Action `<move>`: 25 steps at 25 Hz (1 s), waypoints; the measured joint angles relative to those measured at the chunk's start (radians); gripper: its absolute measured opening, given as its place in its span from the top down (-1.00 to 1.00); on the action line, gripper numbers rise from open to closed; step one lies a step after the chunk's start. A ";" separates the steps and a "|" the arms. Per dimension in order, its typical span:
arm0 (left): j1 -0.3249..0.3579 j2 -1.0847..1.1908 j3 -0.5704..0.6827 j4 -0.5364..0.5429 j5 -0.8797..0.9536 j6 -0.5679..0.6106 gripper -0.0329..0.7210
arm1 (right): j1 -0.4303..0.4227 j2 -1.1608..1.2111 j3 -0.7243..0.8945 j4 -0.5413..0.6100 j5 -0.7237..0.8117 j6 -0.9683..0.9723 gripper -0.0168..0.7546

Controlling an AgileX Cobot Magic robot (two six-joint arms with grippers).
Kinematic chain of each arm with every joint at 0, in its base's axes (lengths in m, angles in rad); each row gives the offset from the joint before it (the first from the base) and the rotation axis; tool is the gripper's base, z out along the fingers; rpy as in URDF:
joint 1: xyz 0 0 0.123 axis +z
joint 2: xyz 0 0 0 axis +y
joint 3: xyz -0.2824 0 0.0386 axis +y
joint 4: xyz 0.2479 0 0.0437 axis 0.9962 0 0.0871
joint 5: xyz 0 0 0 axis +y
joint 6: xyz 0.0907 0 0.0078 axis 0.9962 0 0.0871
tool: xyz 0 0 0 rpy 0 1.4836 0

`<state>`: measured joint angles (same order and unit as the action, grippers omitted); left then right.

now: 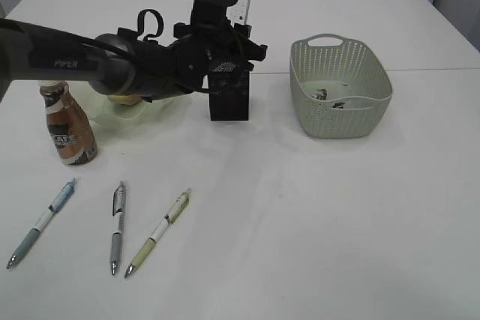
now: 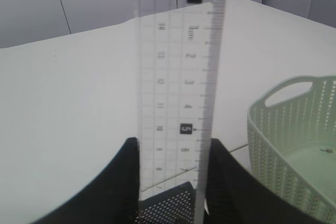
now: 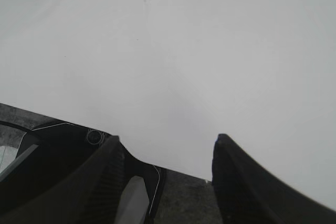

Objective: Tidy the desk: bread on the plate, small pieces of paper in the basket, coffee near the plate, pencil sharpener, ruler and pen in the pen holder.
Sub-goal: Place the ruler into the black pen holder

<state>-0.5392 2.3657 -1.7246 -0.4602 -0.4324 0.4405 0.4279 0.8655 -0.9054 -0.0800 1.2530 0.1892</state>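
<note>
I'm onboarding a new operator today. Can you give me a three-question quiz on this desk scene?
1. True or false: the left gripper holds the clear plastic ruler upright over the black metal-mesh pen holder.
2. How many pens lie on the white desk?
3. The crumpled paper wads sit in: A) the wavy green glass plate B) the grey-green perforated plastic basket C) the pen holder.

Key: 1 true; 2 three; 3 B.
</note>
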 joint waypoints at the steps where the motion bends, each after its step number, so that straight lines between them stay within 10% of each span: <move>1: 0.000 0.000 0.000 0.000 0.000 -0.002 0.25 | 0.000 0.000 0.000 0.000 0.000 0.000 -0.15; 25: 0.000 -0.010 0.000 -0.010 0.053 -0.016 -0.21 | 0.000 0.000 0.000 -0.001 0.000 0.000 -0.15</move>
<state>-0.5392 2.3561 -1.7246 -0.4704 -0.3792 0.4242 0.4279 0.8655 -0.9054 -0.0807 1.2530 0.1892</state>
